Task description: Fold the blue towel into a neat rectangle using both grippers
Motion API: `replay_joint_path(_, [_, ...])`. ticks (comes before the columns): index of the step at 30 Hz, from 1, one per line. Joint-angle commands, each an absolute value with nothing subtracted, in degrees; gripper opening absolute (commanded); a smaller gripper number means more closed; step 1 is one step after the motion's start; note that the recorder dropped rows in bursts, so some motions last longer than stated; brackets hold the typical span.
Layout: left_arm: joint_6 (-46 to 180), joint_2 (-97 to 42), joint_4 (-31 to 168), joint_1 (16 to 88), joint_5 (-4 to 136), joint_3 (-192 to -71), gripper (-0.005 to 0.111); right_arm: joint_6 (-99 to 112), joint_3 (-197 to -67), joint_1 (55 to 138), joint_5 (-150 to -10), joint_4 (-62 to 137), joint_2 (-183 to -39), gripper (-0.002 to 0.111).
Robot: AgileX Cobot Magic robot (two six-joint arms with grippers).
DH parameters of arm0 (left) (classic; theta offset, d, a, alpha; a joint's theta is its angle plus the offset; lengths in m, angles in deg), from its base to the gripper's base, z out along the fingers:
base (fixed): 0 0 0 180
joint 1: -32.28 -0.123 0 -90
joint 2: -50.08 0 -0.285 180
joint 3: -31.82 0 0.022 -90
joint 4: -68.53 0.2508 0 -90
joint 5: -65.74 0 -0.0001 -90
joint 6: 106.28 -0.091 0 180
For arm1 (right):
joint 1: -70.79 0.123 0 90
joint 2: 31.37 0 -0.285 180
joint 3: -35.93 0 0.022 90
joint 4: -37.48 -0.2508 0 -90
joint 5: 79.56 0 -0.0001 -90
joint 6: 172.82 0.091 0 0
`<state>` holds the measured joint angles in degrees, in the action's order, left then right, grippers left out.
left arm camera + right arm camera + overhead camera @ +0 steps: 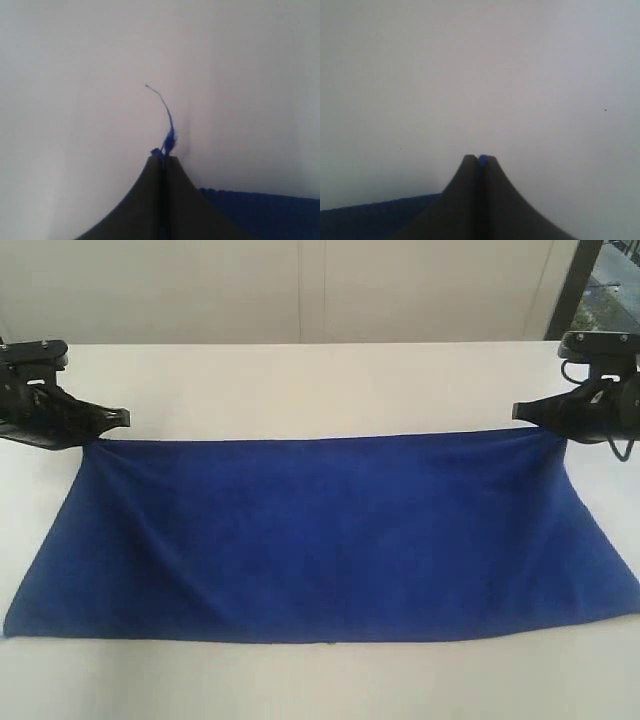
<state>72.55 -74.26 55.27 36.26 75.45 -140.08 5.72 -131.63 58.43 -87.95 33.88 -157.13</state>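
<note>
The blue towel [320, 540] stretches across the white table, its far edge lifted taut between the two grippers and its near edge resting on the table. My left gripper [122, 420] is shut on the towel's far left corner; in the left wrist view a loose blue thread [167, 127] sticks out past the closed gripper tip [163, 159], with towel [265, 215] beside it. My right gripper [520, 410] is shut on the far right corner; a sliver of blue shows between its tips [481, 160], and more towel [375, 217] lies below.
The white table [320, 380] extends behind the towel to a pale wall. A dark window frame [580, 280] stands at the far right. The towel's near corners reach close to the left and right edges of the exterior view.
</note>
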Motion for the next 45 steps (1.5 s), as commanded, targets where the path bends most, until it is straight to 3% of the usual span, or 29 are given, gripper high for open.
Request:
replay_joint_path(1, [72.7, -74.9, 55.3, 36.3, 74.6, -141.1, 0.000, 5.7, -132.4, 58.1, -89.2, 34.5, -158.0, 0.000])
replay_joint_path(3, [72.7, -75.0, 55.3, 36.3, 74.6, -141.1, 0.002, 5.7, -132.4, 58.1, -89.3, 34.5, -158.4, 0.002])
replay_joint_path(5, [72.7, -75.0, 55.3, 36.3, 74.6, -141.1, 0.012, 5.7, -132.4, 58.1, -89.3, 34.5, -158.6, 0.008])
replay_joint_path(11, [72.7, -75.0, 55.3, 36.3, 74.4, -141.1, 0.055, 5.8, -132.4, 58.1, -89.4, 34.5, -158.6, 0.046])
replay_joint_path(14, [72.7, -75.0, 55.3, 36.3, 72.8, -141.1, 0.063, 6.1, -132.4, 58.1, -88.4, 34.4, -158.2, 0.058])
replay_joint_path(24, [72.2, -67.7, 55.3, 36.3, 65.0, -141.1, 0.063, 7.2, -132.4, 58.1, -77.5, 34.3, -149.7, 0.060])
replay_joint_path(28, [70.0, -64.0, 55.3, 36.3, 57.2, -141.1, 0.061, 7.2, -132.4, 58.1, -68.2, 34.4, -146.4, 0.052])
replay_joint_path(31, [68.2, -62.8, 55.3, 36.3, 50.5, -141.1, 0.051, 7.2, -132.4, 58.1, -62.1, 34.4, -146.0, 0.036])
replay_joint_path(37, [67.5, -62.6, 55.3, 36.3, 37.4, -140.5, 0.013, 7.2, -132.1, 58.1, -48.0, 34.4, -145.6, 0.000])
replay_joint_path(39, [67.5, -61.8, 55.2, 36.3, 34.9, -139.3, 0.000, 7.2, -131.0, 58.1, -46.5, 34.4, -144.3, 0.000])
replay_joint_path(45, [67.7, -55.9, 55.3, 36.3, 34.8, -131.8, 0.000, 7.2, -123.8, 58.1, -46.4, 34.4, -136.1, 0.000])
